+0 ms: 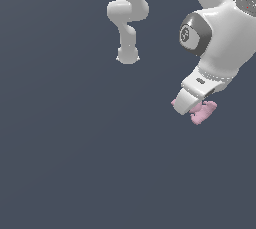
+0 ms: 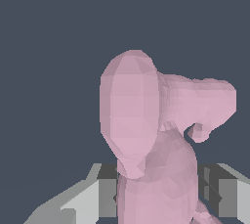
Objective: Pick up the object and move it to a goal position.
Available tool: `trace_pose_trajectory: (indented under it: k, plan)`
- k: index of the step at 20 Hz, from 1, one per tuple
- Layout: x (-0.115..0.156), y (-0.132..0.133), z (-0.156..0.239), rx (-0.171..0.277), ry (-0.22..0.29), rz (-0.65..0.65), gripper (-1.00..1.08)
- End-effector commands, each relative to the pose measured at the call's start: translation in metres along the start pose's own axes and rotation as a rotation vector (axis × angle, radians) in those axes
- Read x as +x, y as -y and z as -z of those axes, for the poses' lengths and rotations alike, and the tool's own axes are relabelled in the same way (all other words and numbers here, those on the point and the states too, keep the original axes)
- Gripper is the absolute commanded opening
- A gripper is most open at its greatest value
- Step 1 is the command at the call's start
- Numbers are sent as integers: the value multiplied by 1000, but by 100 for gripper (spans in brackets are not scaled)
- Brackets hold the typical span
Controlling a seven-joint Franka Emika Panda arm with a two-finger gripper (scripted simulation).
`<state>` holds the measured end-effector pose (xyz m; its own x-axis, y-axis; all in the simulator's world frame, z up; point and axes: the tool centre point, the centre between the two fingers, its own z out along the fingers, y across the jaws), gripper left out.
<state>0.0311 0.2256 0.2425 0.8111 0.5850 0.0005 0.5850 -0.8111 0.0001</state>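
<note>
The white robot arm point(image 1: 220, 28) has a round grey cap point(image 1: 192, 34) on its side with a small mark on it, too blurry to read. I can see no other writing. The gripper point(image 1: 192, 109) is closed on the object point(image 1: 202, 112), a small lumpy pink figurine. In the wrist view the figurine point(image 2: 146, 135) sits right between the two jaws, with a grey and white finger point(image 2: 95, 196) on one side and another finger point(image 2: 222, 193) on the other, both pressed against its lower part. Its long axis runs straight out from the jaws. A big egg-shaped lump is at the far end, and a stubby arm with a small knob sticks out sideways. The bottom of the figurine is cut off at the picture's edge. In the exterior view the gripper hides most of it, and only pink bits peek out. Behind it all is plain dark grey.
</note>
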Motion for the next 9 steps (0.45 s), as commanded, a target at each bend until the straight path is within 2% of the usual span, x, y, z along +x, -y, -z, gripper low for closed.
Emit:
trace_pose_trajectory:
  k: [1,9]
  plan:
    - [7,4,5,0,1,-1,-100]
    - [15,9,10,0,1,-1,-100]
